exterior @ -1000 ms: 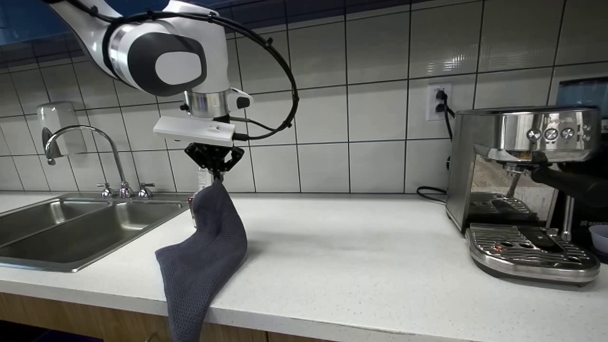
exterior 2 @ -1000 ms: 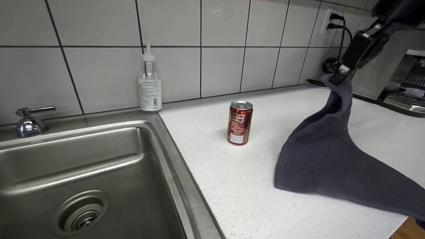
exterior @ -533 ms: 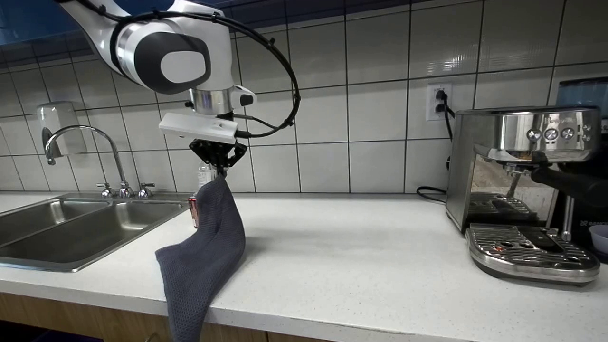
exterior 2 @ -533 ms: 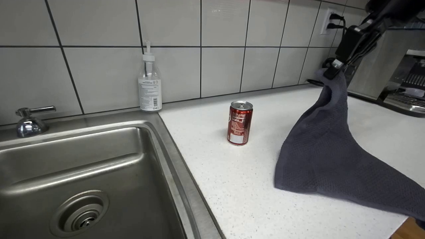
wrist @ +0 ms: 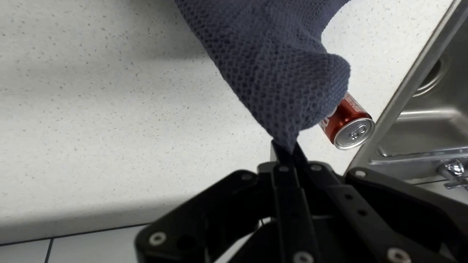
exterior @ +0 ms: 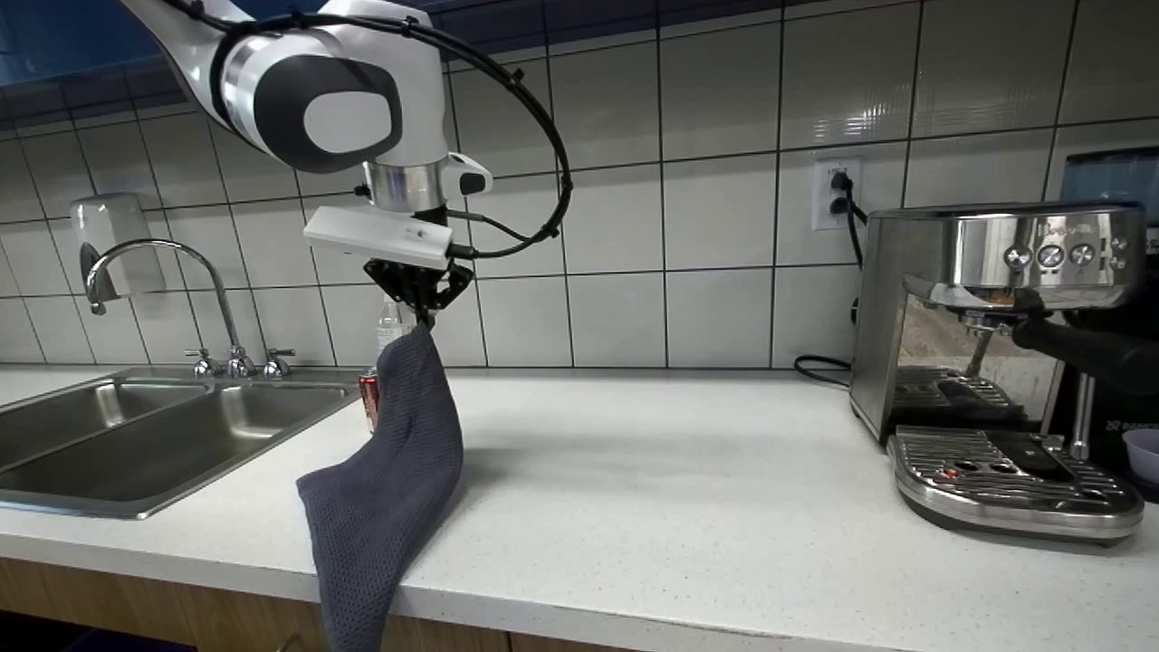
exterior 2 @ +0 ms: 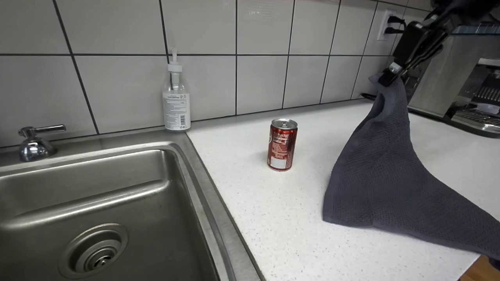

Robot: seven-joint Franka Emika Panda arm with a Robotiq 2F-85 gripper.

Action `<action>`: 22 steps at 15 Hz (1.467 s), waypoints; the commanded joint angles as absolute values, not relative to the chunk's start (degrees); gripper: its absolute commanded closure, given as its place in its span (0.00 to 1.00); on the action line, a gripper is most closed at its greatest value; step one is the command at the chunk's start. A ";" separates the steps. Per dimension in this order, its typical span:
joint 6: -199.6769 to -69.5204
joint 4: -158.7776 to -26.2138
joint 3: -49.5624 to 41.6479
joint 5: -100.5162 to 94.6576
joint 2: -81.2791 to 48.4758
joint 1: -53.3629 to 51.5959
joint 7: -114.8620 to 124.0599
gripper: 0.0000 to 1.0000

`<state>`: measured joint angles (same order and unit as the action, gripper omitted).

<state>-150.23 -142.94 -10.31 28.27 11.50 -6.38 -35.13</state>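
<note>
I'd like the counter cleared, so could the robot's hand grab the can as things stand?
Probably not: the hand is shut on the towel, which hides part of the can in the wrist view.

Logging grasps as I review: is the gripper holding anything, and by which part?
The gripper holds the dark gray cloth by its pinched upper end.

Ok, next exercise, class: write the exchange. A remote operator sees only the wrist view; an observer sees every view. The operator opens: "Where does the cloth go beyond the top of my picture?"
Observer: In an exterior view, the cloth drapes over the front edge of the counter.
Operator: Is it touching the red can?
Observer: No, an exterior view shows bare counter between them.
Operator: Any appliance on the counter?
Observer: Yes, a coffee machine, visible in both exterior views.
</note>
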 commanded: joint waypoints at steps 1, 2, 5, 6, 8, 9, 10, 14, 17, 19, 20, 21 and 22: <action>-150.92 -141.44 -10.22 30.15 11.17 -6.10 -36.12 0.99; -151.17 -140.92 -10.16 30.24 10.59 -6.13 -35.90 0.99; -151.42 -139.24 -10.03 30.82 8.89 -6.10 -35.53 0.99; -151.63 -138.59 -9.92 30.99 8.15 -6.08 -35.41 0.99; -152.22 -137.36 -9.59 31.48 6.63 -5.98 -35.36 0.99; -152.55 -136.70 -9.43 31.89 5.79 -5.89 -35.49 0.99; -152.63 -135.96 -9.25 32.20 4.93 -5.72 -35.45 0.99; -153.30 -132.87 -10.03 33.49 1.42 -6.71 -35.27 0.99; -153.52 -130.66 -9.93 34.38 -0.69 -6.60 -35.23 0.99; -153.88 -129.30 -9.87 34.69 -2.00 -6.54 -35.09 0.99; -154.13 -128.49 -9.86 34.83 -2.76 -6.50 -34.90 0.99; -154.22 -127.77 -9.86 35.05 -3.41 -6.46 -34.87 0.99; -154.54 -127.06 -9.82 35.30 -4.01 -6.46 -34.89 0.99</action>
<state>-153.59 -130.49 -9.94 33.68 -1.34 -6.42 -35.06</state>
